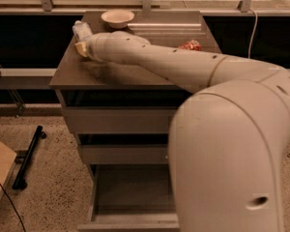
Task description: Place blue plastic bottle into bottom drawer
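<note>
With the blue plastic bottle (80, 29) at the tabletop's (111, 71) rear left corner and the gripper (81, 48) just beside it, jaws now closed, make sure they grip mid-body squarely before lifting toward the open bottom drawer (130, 190).

Arm (183, 66) stretched across cabinet top (111, 79) to the back-left corner. Gripper (82, 48) at that corner, right up against blue plastic bottle (80, 29); contact or hold not clear. White bowl (117, 18) at rear, just right of bottle. Crushed red can (190, 45) on right side, partly behind arm. Bottom drawer (130, 197) pulled open, right part hidden by arm's big elbow housing. Two shallower drawers (118, 121) above it. Black bar (29, 156) flat on speckled floor, left of cabinet; cardboard (0, 170) at far-left edge.
</note>
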`<state>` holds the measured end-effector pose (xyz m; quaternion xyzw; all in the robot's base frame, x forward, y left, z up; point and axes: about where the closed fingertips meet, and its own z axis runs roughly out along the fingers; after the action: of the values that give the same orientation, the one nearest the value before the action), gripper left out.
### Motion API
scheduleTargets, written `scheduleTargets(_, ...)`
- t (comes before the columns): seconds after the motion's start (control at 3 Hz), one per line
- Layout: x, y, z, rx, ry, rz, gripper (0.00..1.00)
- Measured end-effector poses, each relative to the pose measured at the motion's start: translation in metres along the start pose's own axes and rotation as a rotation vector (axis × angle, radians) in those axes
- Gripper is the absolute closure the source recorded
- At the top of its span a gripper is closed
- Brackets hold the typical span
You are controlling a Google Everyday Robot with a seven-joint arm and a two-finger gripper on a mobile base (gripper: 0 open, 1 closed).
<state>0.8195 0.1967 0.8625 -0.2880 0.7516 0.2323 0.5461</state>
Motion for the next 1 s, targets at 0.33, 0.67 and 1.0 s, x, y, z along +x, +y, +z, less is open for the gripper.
scheduleTargets(0.33,-0.007,-0.026,-0.039,-0.072,0.002,-0.012,1.0)
scheduleTargets(0.67,-0.003,-0.013,-0.1,-0.199,0.012,-0.033,1.0)
scheduleTargets(1.0,0.013,0.028,-0.184,-0.347,-0.001,-0.095,1.0)
